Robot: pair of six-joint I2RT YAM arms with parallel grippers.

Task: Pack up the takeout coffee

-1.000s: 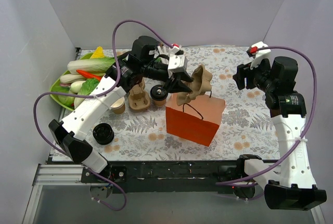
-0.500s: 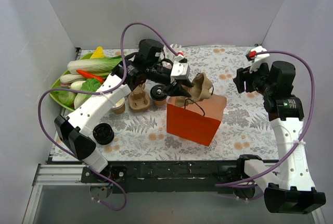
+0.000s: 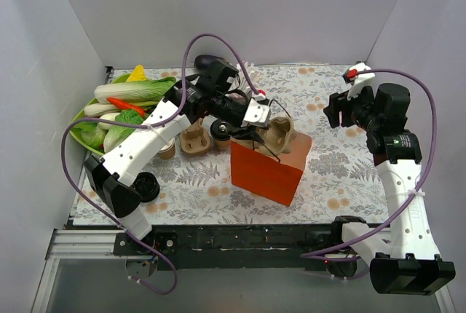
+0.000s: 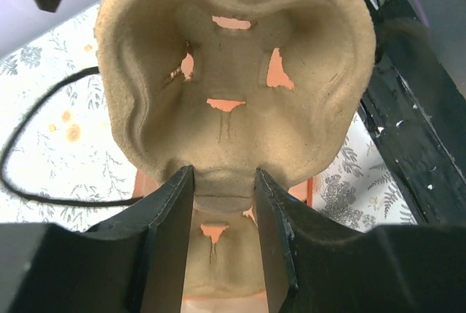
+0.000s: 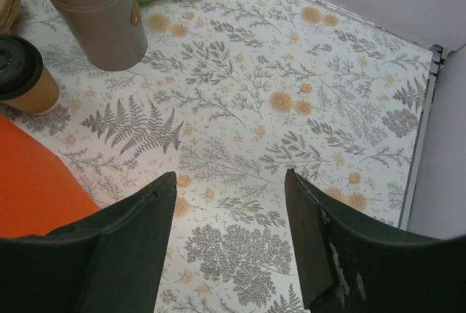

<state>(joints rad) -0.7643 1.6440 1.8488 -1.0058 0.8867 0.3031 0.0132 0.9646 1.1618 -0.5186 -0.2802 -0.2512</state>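
Table (image 3: 342, 175): floral cloth. Its near-left corner is in view beside the left arm.

Orange paper bag (image 3: 266, 171): upright at mid-table with its mouth up. The opening is mostly covered from above. In the right wrist view only one orange corner (image 5: 33, 189) shows, cut off by the frame.

Green plate (image 3: 75, 129): far left, piled with vegetables. Its right side is under the arm.

Pulp cup-carrier tray (image 3: 280, 135): sits in the mouth of the bag. How deep it sits can't be read from the top view. In the left wrist view the tray (image 4: 233, 73) fills the frame, orange shows through its slots, and a black bag handle loops at the left.

Left gripper (image 4: 224, 182): clamped on the tray's middle bridge, one finger on each side of it. From the top view it (image 3: 256, 127) is half buried in cable and tray.

Right gripper (image 5: 229, 182): released, jaws part open, nothing between them, over bare cloth. It (image 3: 336, 109) is well right of the bag.

Second pulp tray (image 3: 194, 138): on the table left of the bag, partly under the arm.

Grey cup of white sticks (image 5: 102, 22): top cropped.

Takeout coffee (image 3: 220, 130): on the table just beyond the bag's left corner, outside the bag, black lid on. The arm crowds it, and in the right wrist view (image 5: 18, 73) it's cut by the left edge.

Black round item (image 3: 145, 185): near-left. Can't tell what it is.
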